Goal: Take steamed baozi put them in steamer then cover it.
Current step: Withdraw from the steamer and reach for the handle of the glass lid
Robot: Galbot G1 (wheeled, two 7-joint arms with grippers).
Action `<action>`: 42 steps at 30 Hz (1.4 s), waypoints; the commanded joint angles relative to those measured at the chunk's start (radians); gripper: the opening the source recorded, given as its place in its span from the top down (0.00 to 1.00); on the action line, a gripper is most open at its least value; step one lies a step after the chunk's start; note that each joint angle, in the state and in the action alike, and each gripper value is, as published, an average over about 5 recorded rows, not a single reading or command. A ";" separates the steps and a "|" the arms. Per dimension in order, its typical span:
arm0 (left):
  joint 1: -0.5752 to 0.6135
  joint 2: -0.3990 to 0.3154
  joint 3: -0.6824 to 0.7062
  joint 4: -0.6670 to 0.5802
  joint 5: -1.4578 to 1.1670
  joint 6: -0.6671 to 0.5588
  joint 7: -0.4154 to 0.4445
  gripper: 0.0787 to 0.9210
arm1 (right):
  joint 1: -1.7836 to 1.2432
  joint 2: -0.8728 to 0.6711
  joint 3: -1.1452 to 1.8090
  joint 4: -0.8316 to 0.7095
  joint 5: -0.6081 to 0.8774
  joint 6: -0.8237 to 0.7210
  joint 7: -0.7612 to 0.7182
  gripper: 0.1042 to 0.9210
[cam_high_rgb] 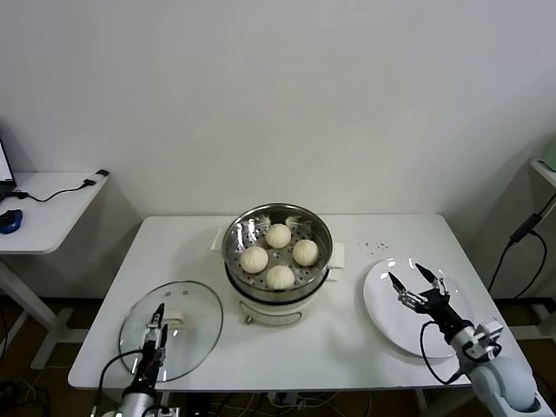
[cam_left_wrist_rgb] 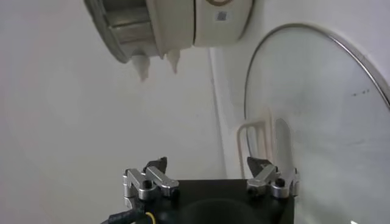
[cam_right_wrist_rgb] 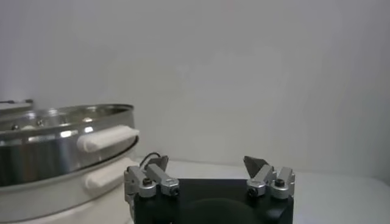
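Observation:
The steamer [cam_high_rgb: 278, 291] stands mid-table with four cream-white baozi [cam_high_rgb: 278, 235] on its perforated tray. The glass cover [cam_high_rgb: 195, 334] lies flat on the table at the front left, its white handle [cam_high_rgb: 176, 320] facing up. My left gripper [cam_high_rgb: 157, 323] is open and empty, low over the cover beside the handle. In the left wrist view the gripper [cam_left_wrist_rgb: 210, 167] faces the handle [cam_left_wrist_rgb: 256, 137], the cover [cam_left_wrist_rgb: 317, 122] and the steamer base [cam_left_wrist_rgb: 177, 30]. My right gripper [cam_high_rgb: 417, 280] is open and empty above the white plate [cam_high_rgb: 391, 321]. In its wrist view the gripper [cam_right_wrist_rgb: 207, 165] faces the wall, with the steamer [cam_right_wrist_rgb: 55, 140] off to the left.
The white plate at the right front is bare. A white side table [cam_high_rgb: 43, 213] with a blue mouse and a cable stands at the far left. Small dark specks [cam_high_rgb: 375, 248] lie on the table right of the steamer. A wall is close behind the table.

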 commanded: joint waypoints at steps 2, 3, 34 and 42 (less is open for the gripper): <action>-0.111 0.019 0.015 0.148 0.029 0.014 -0.059 0.12 | -0.044 0.032 0.039 -0.006 -0.051 0.003 0.000 0.12; -0.115 0.021 0.017 0.152 0.028 0.016 -0.058 0.12 | -0.045 0.034 0.039 -0.006 -0.054 0.004 0.000 0.12; -0.156 0.034 0.035 0.171 -0.080 0.005 -0.049 0.59 | -0.057 0.085 0.032 -0.037 -0.146 0.027 -0.033 0.12; -0.105 0.074 0.031 0.038 -0.159 0.021 -0.013 0.86 | -0.052 0.085 0.036 -0.044 -0.153 0.031 -0.036 0.12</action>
